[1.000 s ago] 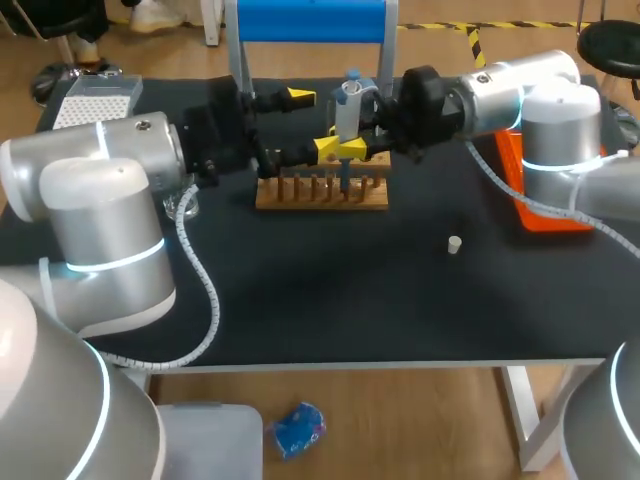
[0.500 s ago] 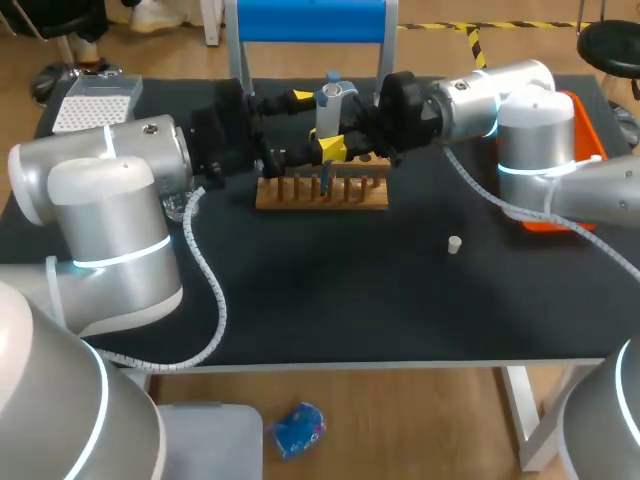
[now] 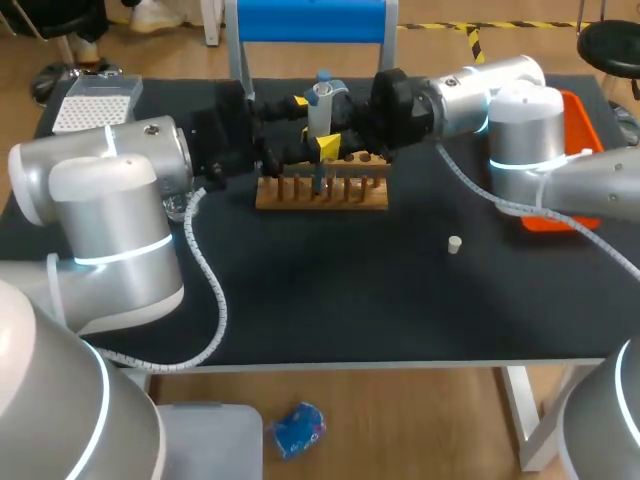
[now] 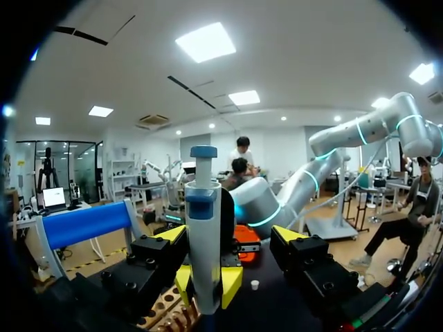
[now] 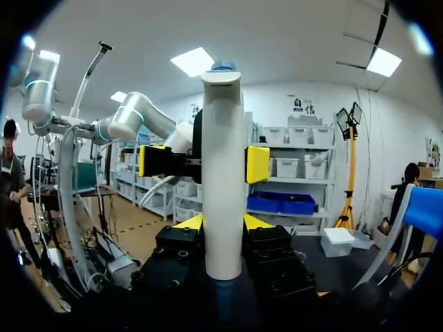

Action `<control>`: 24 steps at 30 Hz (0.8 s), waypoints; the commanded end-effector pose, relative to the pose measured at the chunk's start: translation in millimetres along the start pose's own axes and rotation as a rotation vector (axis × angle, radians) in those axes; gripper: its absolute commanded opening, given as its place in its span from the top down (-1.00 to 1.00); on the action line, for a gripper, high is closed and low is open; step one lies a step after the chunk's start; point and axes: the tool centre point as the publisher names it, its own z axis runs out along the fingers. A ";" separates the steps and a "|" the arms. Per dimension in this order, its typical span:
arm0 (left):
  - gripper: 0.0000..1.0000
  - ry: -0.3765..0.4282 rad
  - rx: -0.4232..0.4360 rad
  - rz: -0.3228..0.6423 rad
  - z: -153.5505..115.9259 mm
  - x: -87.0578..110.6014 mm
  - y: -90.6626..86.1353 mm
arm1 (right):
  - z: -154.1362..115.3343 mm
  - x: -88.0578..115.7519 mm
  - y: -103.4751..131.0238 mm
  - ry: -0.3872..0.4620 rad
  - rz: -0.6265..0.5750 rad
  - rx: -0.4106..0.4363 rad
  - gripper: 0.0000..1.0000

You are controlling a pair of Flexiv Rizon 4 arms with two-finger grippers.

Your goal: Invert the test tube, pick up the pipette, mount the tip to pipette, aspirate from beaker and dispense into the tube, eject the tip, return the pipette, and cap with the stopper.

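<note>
- Pipette (image 5: 223, 173) stands upright, pinched from two sides by the fingers of the right end effector (image 5: 223, 228), directly above the wooden rack (image 3: 320, 192). Its thin lower end points down at the rack's holes.
- Left end effector (image 4: 230, 238) is spread wide and holds nothing. Its fingers flank the pipette body over the rack, coming from the side opposite the right arm. No contact that I can tell.
- Test tube: can't make it out among the rack's pegs.
- Stopper (image 3: 454, 244) lies on the surface (image 3: 330, 300), well apart from the rack, toward the right arm's side.
- Tip box (image 3: 95, 100) sits far from the rack, at the back corner on the left arm's side.
- Risk: the lower end may be off-centre over the tube mouth, so liquid could land on the rack or the end could catch the rim. Both arms crowd the target.
- Risk: the left fingers closing or pressing on the pipette could tilt or shove it, since only a two-finger pinch holds it.
- Risk: arm-to-arm bump, as both sit very close above the rack.
</note>
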 end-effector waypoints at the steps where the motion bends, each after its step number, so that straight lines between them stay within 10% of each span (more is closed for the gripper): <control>1: -0.46 -0.003 -0.004 -0.004 2.3 2.3 1.3 | -1.9 -1.4 0.1 0.003 0.005 0.000 1.00; 11: -0.01 0.004 -0.005 -0.013 5.2 2.7 2.8 | -1.8 -1.1 -0.6 0.001 0.011 -0.004 1.00; 24: 0.11 0.002 -0.023 -0.011 4.9 1.4 7.5 | -1.8 0.1 -0.6 -0.002 0.016 -0.002 1.00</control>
